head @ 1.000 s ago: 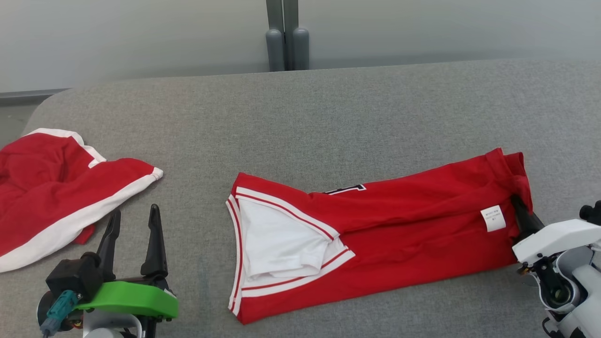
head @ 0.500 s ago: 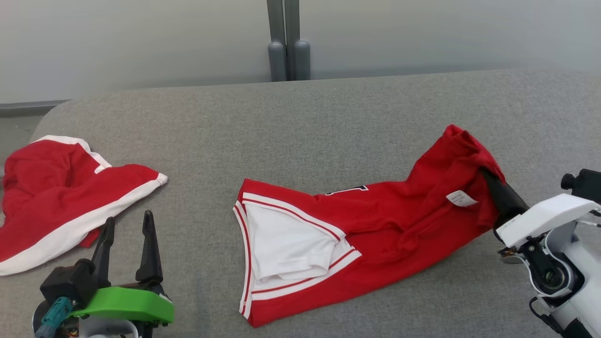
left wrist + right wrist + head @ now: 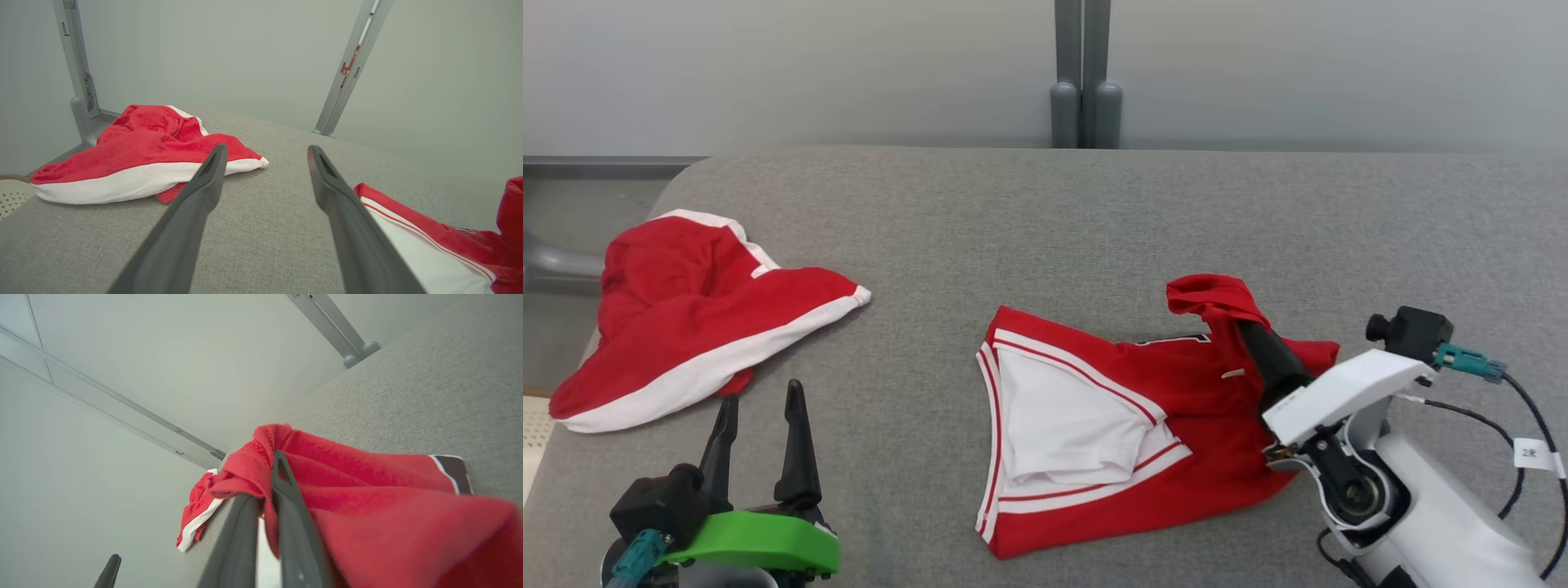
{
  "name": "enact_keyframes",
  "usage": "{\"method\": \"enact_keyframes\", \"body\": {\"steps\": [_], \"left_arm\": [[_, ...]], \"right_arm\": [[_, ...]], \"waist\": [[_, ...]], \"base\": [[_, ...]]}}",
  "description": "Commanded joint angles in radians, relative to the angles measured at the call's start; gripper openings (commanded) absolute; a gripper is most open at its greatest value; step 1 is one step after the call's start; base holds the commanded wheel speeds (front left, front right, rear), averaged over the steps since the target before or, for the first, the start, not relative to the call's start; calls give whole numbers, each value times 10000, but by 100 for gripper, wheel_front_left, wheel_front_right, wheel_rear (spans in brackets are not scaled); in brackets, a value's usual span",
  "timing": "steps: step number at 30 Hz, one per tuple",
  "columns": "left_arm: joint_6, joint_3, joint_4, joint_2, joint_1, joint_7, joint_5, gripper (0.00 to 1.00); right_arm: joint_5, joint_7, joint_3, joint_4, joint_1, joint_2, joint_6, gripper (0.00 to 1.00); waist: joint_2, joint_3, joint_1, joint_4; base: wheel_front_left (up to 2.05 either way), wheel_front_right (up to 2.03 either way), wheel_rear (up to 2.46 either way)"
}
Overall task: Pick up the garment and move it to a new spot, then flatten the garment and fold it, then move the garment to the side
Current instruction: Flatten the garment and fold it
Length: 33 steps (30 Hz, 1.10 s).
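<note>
Grey padded surface (image 3: 1045, 229) lies under everything. A red jersey (image 3: 1176, 408) sprawls left of my right claw (image 3: 1252, 331), which is clamped on its raised edge. Another red cloth (image 3: 686, 327) sits ahead-left of my left claw (image 3: 760, 392), spread wide, empty.

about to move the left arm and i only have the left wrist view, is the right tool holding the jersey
Observer: Yes, the right tool is shut on one red end of the jersey, with cloth bunched around its fingers.
Operator: is that end off the table
Observer: The pinched end looks raised off the grey table, above the jersey's middle.
Operator: any label showing
Observer: A small white tag shows edge-on on the red cloth, just beside the right tool's finger.
</note>
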Motion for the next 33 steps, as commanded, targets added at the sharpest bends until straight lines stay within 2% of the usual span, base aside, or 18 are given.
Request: {"method": "enact_keyframes", "body": {"steps": [1,7,12,25,26,27,28,29,33], "left_arm": [[-52,19,51,-18,94,-42,149,100],[-150,-7,252,-98,132,-64,137,100],[-197,-15,319,-78,100,-74,151,100],[-256,-29,404,-118,-141,-88,159,100],[-264,-38,424,-117,-160,-81,163,100],[-270,-44,440,-113,-176,-80,162,100],[-279,-46,464,-96,-186,-80,157,100],[-281,-44,483,-82,-192,-80,152,100],[-205,-25,491,-16,-137,-52,136,100]], "right_arm": [[-124,-71,-20,141,-176,317,6,0],[-497,142,136,709,-350,1569,6,0],[-861,297,171,1401,-400,2132,6,0],[-865,238,745,2435,-765,2561,6,0],[-789,314,843,2500,-783,2573,6,6],[-724,346,933,2504,-789,2580,6,30],[-638,326,1038,2512,-804,2580,6,90],[-549,307,1114,2504,-803,2577,6,100],[-158,304,1389,2199,-875,2578,6,100]], "waist": [[-1,-79,0,416],[-1,-134,0,1042],[-1,-128,0,1466],[-1,132,0,1698],[-1,135,0,1692],[-1,132,0,1685],[-1,124,0,1671],[-1,111,0,1652],[-1,2,0,1450]], "base": [[0,0,0],[0,0,0],[0,0,0],[0,0,0],[0,0,0],[0,0,0],[0,0,0],[0,0,0],[0,0,0]]}}
